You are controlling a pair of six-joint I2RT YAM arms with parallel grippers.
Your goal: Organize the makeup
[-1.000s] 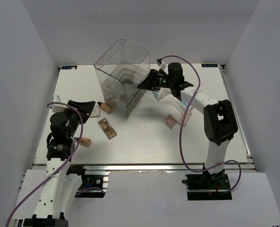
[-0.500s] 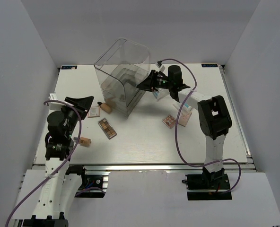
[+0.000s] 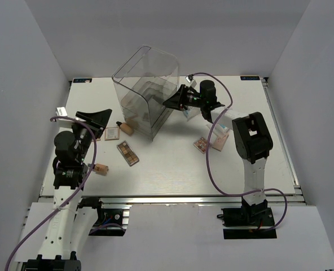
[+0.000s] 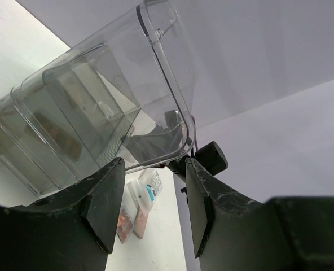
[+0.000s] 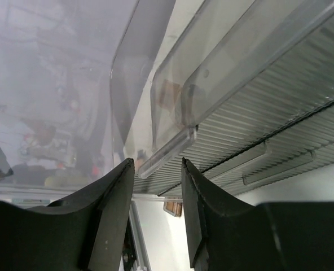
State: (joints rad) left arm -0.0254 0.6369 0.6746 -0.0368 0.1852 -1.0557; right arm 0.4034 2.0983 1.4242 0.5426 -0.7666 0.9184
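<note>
While both arms hang above the white table (image 3: 172, 175), the layout reads so:

Left gripper (image 3: 101, 118): raised over the left edge. Its fingers (image 4: 105, 197) are moderately apart with nothing between them, and it points toward the clear box.
Right gripper (image 3: 168, 103): at the right front corner of the clear box (image 3: 147, 84). Its fingers (image 5: 113, 214) leave a narrow gap that frames the drawer lip (image 5: 164, 149). The wrist view does not settle whether they touch it.
Clear box: near the far edge, left of centre, with ribbed drawers visible through its walls.
Brown palette (image 3: 128, 153): flat on the table, left of centre toward the near edge, apart from both grippers.
First foundation bottle (image 3: 124, 128): lying just beside the box's near-left wall.
Pale square palette (image 3: 111, 133): just beside that bottle, on its left.
Second foundation bottle (image 3: 101, 169): lying near the near-left corner, beside the left arm.
Pink palettes (image 3: 202, 144): two close together, right of centre.
White-and-blue packets (image 3: 189, 113): one under the right arm, another (image 3: 223, 125) closer to the right edge, partly hidden by the arm.
</note>
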